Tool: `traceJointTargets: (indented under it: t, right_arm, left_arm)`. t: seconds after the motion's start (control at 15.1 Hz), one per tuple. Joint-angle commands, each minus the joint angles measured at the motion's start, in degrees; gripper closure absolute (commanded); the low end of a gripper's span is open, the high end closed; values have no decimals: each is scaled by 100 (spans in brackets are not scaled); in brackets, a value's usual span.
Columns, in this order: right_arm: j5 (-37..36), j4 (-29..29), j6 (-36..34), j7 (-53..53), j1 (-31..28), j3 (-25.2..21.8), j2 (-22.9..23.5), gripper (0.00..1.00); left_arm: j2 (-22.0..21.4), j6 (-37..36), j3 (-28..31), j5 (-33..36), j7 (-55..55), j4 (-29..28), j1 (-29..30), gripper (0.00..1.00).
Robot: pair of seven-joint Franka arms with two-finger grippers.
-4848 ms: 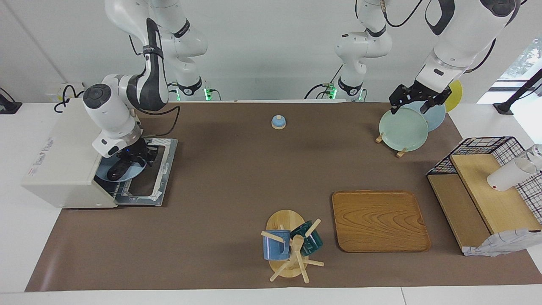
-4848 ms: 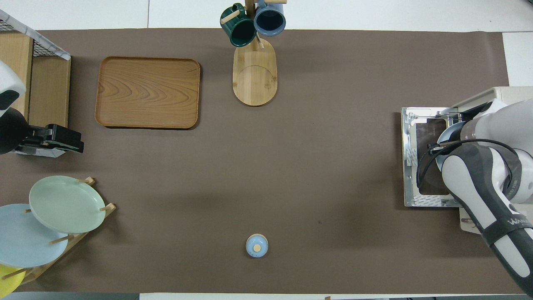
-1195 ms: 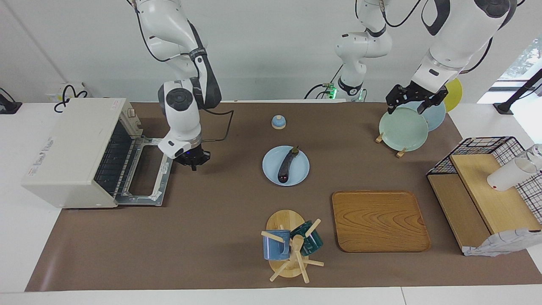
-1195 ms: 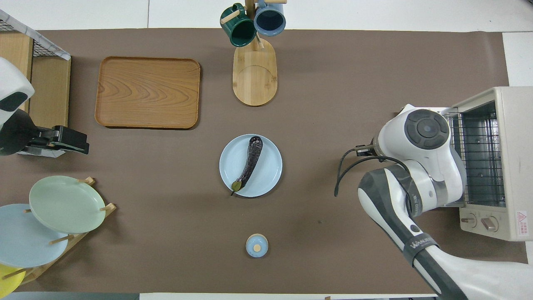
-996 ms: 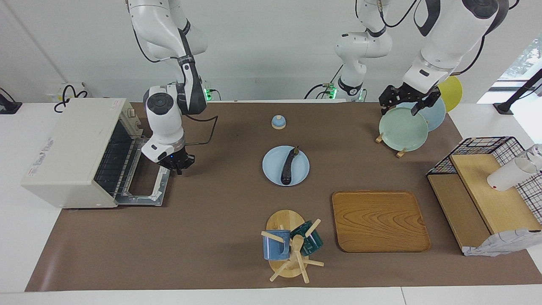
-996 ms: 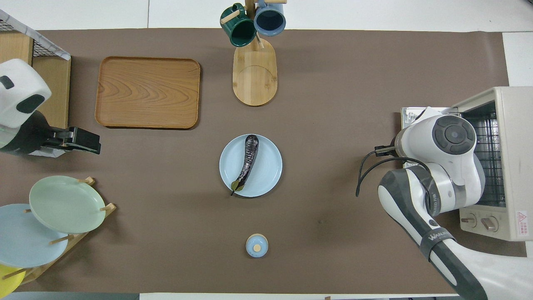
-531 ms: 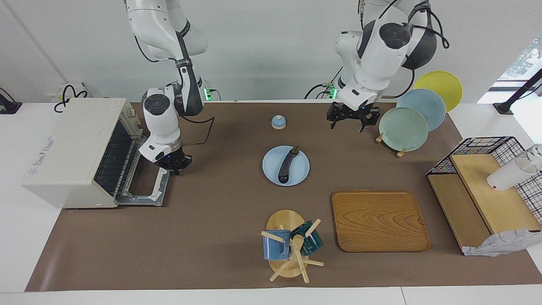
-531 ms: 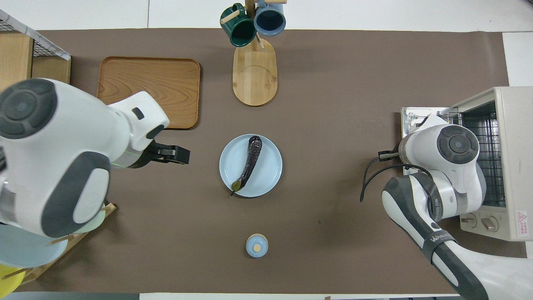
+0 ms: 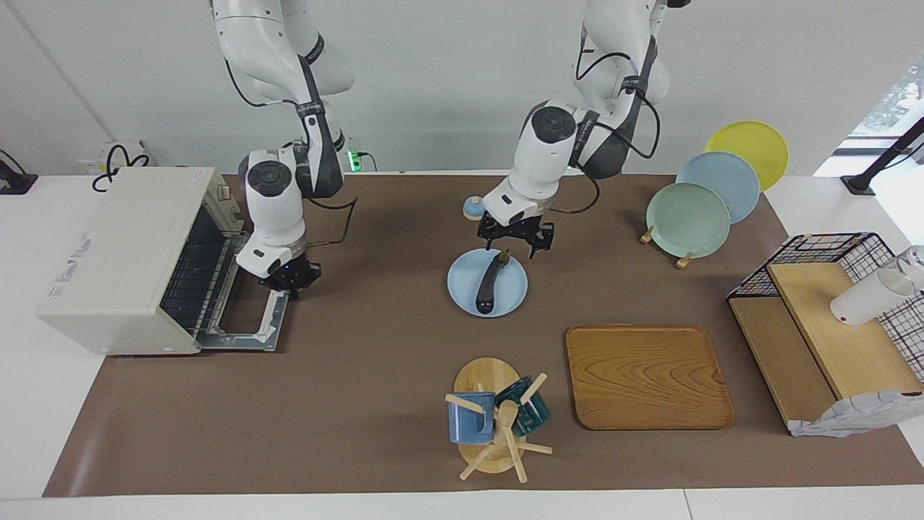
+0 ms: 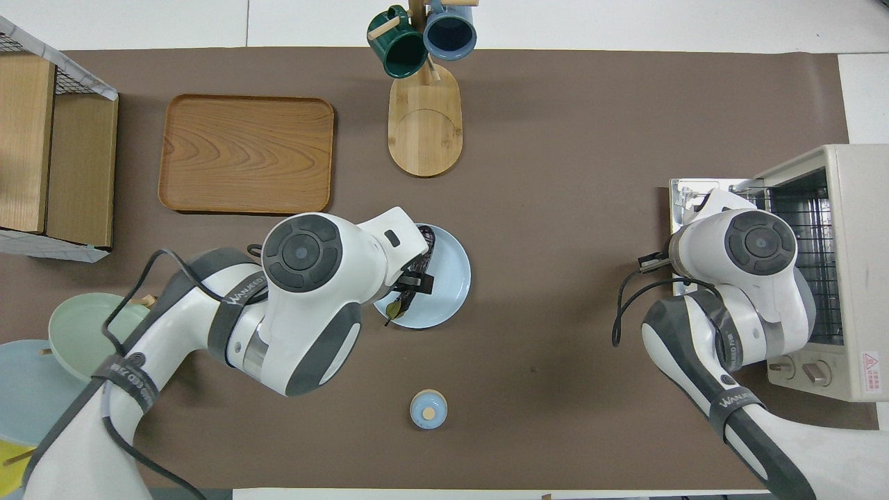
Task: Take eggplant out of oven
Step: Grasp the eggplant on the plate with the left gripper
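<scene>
Left claw (image 9: 515, 239), swung from the plate rack, hovers spread over eggplant (image 9: 489, 282); centre on its midsection before clenching.

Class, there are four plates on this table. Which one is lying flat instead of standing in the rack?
The pale blue plate holding the eggplant at mid-table lies flat. The green, blue and yellow plates stand on edge in the rack.

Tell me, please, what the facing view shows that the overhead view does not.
Only the facing view shows the whole eggplant on the blue plate. Both views show the oven's knobs. Both show the wooden tray.
</scene>
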Motion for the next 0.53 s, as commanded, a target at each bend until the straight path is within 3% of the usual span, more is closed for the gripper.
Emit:
traceJointTargets:
  t: [0.0, 0.27, 0.46]
  right_arm:
    - [-202, 476, -492, -378, -216, 42, -4, 100]
    - [-96, 1294, -1618, -985, -410, 59, -65, 100]
    - [175, 1453, -2049, -1152, -445, 51, -267, 100]
  left_arm:
    - [419, 793, 109, -61, -311, -145, -347, 0]
    - [798, 1181, 118, -61, -294, -119, -444, 0]
    - [816, 1181, 118, -61, -294, -119, -462, 0]
